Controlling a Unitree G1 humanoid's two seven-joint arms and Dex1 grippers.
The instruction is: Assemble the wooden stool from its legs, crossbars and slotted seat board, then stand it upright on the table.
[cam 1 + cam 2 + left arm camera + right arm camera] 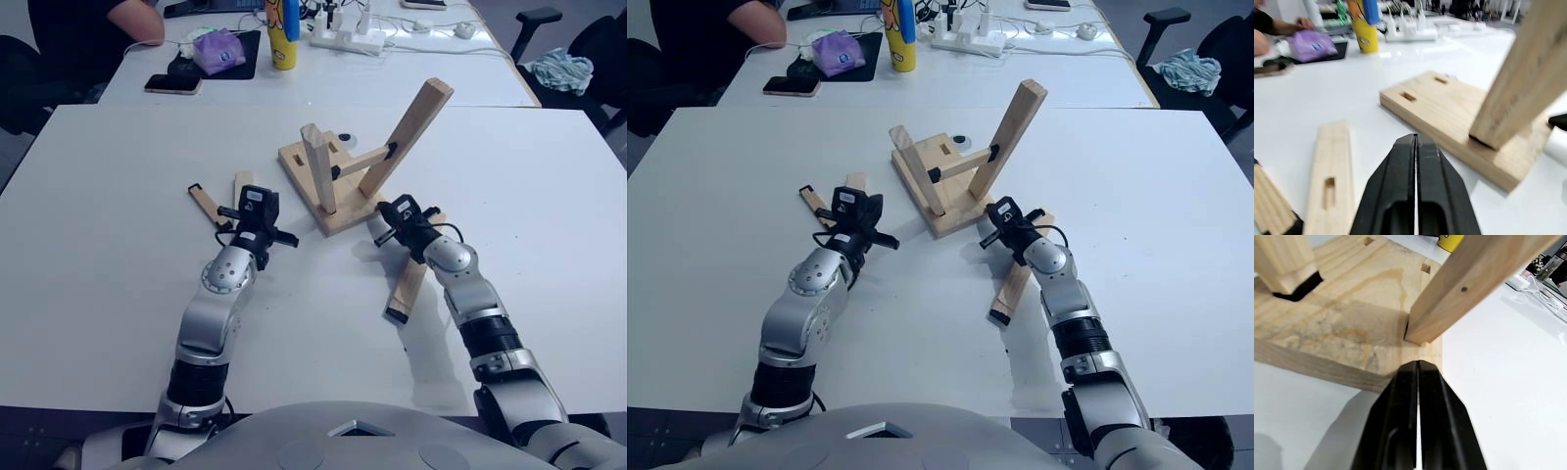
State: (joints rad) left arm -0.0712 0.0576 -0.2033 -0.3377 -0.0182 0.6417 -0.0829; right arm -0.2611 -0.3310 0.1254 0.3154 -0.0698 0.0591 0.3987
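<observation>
The slotted seat board (297, 168) is seen lying flat on the white table (118, 294). Two legs are set into it: one leg (319, 166) stands nearly upright, and a longer-looking leg (407, 137) leans away to the robot's right. They are joined by a crossbar (364, 162).

The left gripper (1415, 139) is held low over the table, left of the board, with its fingers pressed together and nothing between them. Just beside it lie a loose slotted wooden piece (1332, 171) and a short black-tipped bar (206, 204).

The right gripper (1418, 364) is likewise closed and empty. Its tip is placed at the near edge of the seat board, below the foot of the leaning leg; whether contact is made cannot be told. A further loose leg (409, 284) lies flat on the table beneath the right forearm.
</observation>
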